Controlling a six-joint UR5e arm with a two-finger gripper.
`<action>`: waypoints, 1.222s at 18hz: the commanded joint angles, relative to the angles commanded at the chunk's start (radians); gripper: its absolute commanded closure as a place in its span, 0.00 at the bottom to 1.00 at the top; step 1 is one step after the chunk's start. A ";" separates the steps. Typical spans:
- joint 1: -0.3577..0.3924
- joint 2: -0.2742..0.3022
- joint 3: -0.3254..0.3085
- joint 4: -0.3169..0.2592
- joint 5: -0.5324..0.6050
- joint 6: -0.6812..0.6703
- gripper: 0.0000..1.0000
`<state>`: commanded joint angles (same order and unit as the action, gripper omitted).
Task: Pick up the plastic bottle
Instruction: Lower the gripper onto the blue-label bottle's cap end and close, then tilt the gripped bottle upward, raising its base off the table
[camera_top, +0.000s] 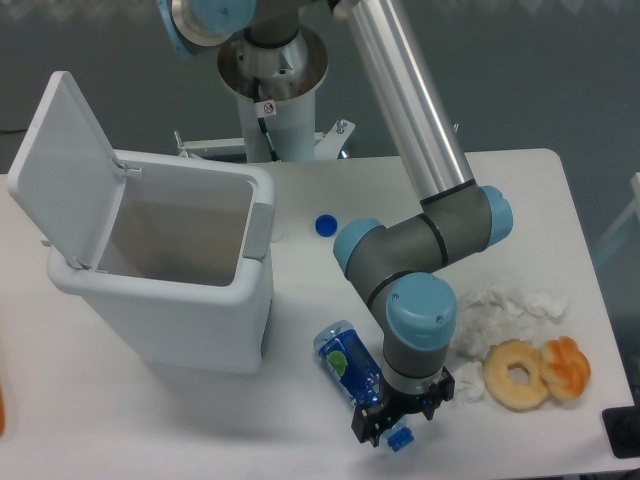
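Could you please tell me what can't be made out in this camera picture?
- Claw: open or shut, the wrist above hides it.
- Blue bottle: its neck end sits under the claw; grip unclear.
- Bin: its floor, hidden by its walls.
- Black thing: cut off at the right edge.

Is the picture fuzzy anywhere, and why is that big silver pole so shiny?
In the fixed camera view, nothing looks fuzzy: the plastic bottle and the claw over its cap end are sharp. The silver arm tube shows a bright streak of reflected room light. The white bin casts only a soft shadow on the table, so the lighting is even.
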<state>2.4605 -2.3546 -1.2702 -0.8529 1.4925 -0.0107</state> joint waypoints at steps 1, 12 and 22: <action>-0.002 -0.006 0.003 0.000 0.009 0.000 0.07; -0.011 -0.020 0.012 0.005 0.029 -0.006 0.29; -0.012 -0.020 0.011 0.006 0.037 -0.020 0.77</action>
<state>2.4482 -2.3746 -1.2594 -0.8468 1.5294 -0.0307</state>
